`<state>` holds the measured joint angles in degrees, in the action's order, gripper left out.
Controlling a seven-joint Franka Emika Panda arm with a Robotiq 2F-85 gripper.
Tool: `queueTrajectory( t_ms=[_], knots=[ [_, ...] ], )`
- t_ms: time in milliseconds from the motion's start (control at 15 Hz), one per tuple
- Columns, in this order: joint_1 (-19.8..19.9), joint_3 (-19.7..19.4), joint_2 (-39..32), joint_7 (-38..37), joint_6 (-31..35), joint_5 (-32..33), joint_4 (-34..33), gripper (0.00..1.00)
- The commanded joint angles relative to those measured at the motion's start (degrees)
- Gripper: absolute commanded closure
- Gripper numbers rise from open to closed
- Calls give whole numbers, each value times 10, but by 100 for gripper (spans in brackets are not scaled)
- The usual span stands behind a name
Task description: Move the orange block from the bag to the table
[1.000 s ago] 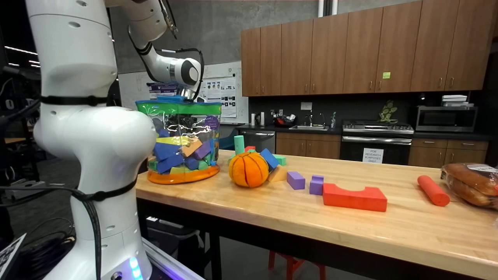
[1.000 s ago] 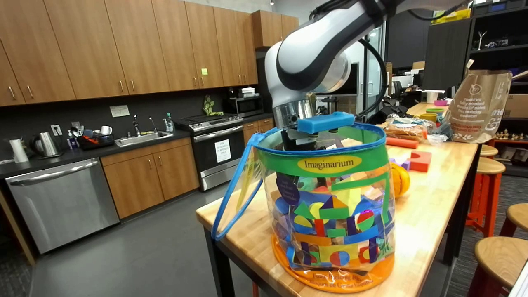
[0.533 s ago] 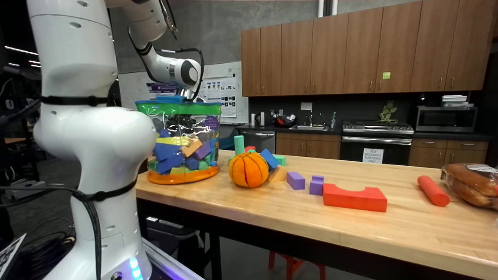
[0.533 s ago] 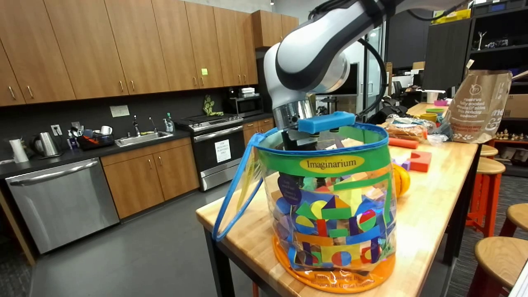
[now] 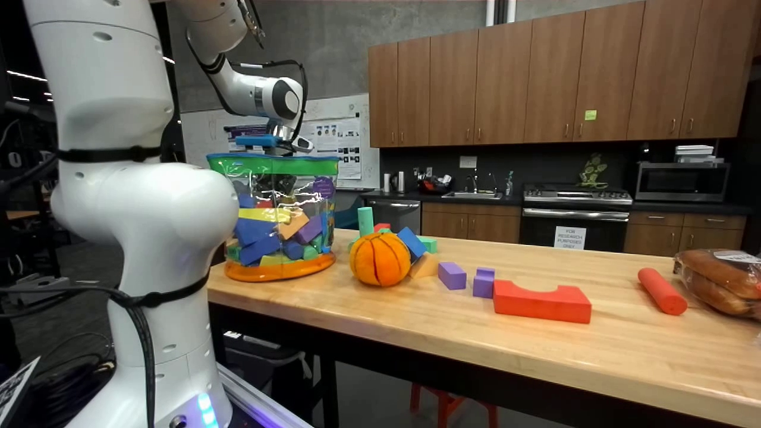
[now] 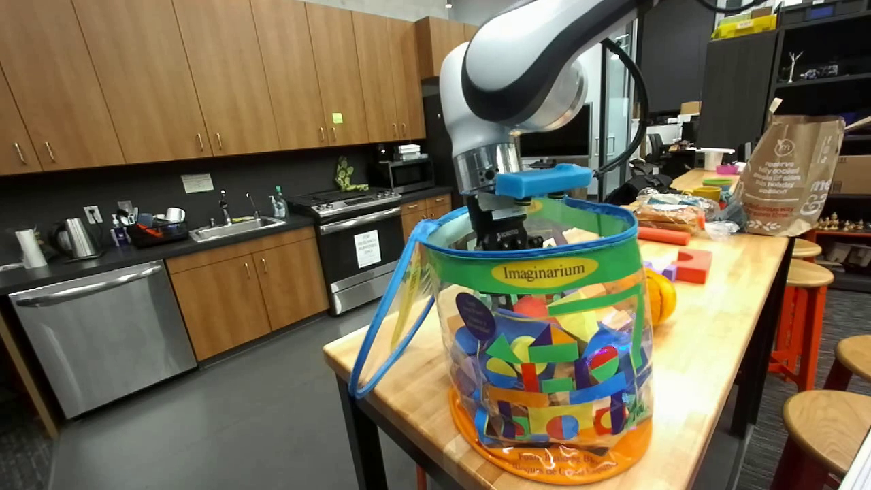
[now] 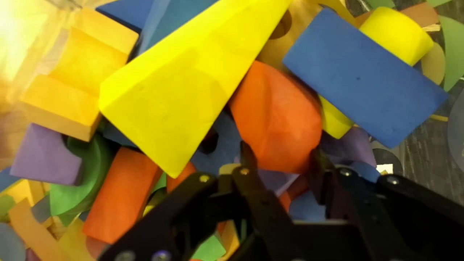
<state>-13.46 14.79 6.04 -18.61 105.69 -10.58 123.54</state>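
The orange block [image 7: 277,119], with a rounded side, sits between the fingertips of my gripper [image 7: 281,155] in the wrist view. Both fingers [image 7: 250,159] are closing on its sides. Beneath and around it are the other loose blocks in the bag. In both exterior views the clear bag [image 6: 469,269], with its green rim band and orange base, stands upright at the end of the wooden table [image 5: 428,309]. My gripper reaches down through its open top, and the fingers show only dimly through the plastic. A reddish-orange shape [image 6: 531,306] shows through the bag wall below the gripper.
Close by in the bag lie a long yellow block [image 7: 181,83], a blue block [image 7: 362,76] and another orange block [image 7: 121,195]. On the table are an orange ball [image 5: 380,260], purple blocks [image 5: 452,276], a red arch block [image 5: 541,303], a red cylinder [image 5: 661,291] and packaged bread [image 5: 719,282].
My arm has risen a little, lifting the gripper partly out of the bag's opening. The jaws are closing on the orange block, and a reddish-orange shape shows more plainly through the plastic.
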Motion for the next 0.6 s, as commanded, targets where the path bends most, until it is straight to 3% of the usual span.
queueTrajectory(
  t_ms=[0, 533],
  knots=[
    [1, 0, 24, -14, -11, 1, 2, 88],
    [15, 3, 79, -72, 27, 55, -4, 89]
  ],
)
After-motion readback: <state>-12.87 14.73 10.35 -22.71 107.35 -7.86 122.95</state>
